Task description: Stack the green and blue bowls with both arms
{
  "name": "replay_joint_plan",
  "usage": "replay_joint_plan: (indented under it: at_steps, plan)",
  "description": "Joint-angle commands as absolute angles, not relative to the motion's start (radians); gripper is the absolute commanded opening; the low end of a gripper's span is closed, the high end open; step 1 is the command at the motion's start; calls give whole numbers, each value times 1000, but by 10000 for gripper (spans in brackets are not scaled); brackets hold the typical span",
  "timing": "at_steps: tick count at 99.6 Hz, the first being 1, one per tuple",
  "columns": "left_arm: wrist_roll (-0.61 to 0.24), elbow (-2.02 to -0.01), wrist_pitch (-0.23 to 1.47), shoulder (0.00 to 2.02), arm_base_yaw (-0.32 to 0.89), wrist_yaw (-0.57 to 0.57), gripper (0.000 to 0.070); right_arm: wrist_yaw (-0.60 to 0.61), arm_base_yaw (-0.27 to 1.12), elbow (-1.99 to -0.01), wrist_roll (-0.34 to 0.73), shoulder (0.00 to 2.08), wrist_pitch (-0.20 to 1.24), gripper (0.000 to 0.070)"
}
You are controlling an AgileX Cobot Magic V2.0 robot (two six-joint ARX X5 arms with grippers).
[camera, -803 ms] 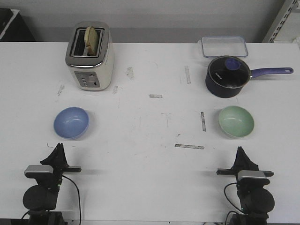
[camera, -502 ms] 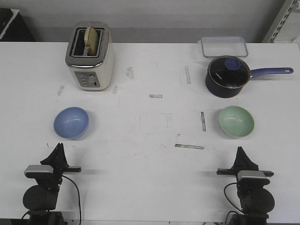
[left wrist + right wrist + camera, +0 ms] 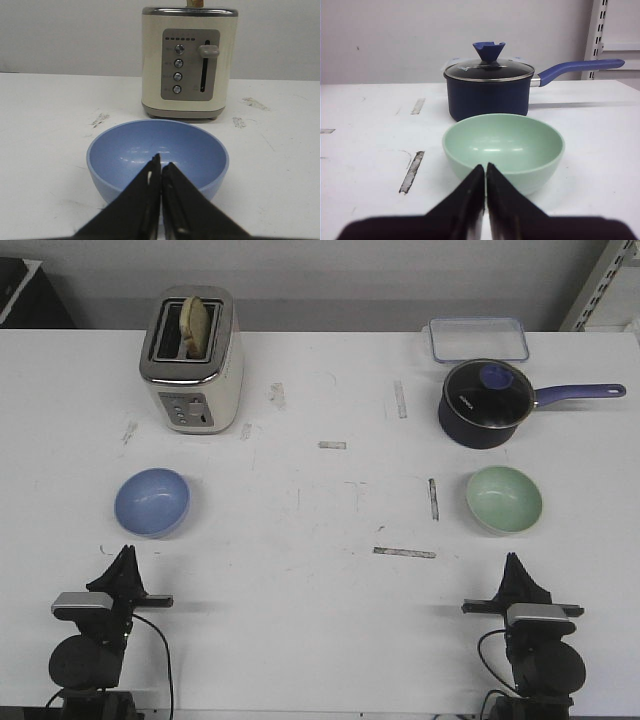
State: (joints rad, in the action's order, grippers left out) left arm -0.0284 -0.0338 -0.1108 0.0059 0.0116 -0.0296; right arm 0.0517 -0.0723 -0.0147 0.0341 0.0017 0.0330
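Note:
The blue bowl sits upright and empty on the white table at the left, also in the left wrist view. The green bowl sits upright and empty at the right, also in the right wrist view. My left gripper is shut and empty, just short of the blue bowl, its tips pointing at it. My right gripper is shut and empty, just short of the green bowl, its tips pointing at it.
A cream toaster with bread stands behind the blue bowl. A dark navy saucepan with a glass lid and long handle stands behind the green bowl. A clear lidded box lies at the back right. Tape marks dot the table.

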Motion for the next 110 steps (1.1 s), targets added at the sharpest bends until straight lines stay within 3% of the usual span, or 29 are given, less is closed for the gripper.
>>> replay_joint_plan:
  at_steps: [1,28,41,62,101,110]
  plan:
    - [-38,-14,-122,5,13,-33,1,51,-73,-13,45,1,22,3]
    - [-39,-14,-122,5,13,-33,1,52,-72,-13,57,1,-26,3]
    - [-39,-14,-122,5,13,-33,1,54,-72,-26,63,1,-113,3]
    - [-39,-14,-122,5,13,-33,1,54,-72,-237,60,66,-118,2]
    - [-38,-14,-122,5,13,-33,1,83,-73,-978,58,680,448,3]
    - [-39,-14,-122,5,13,-33,1,88,-73,-1093,48,819,577,44]
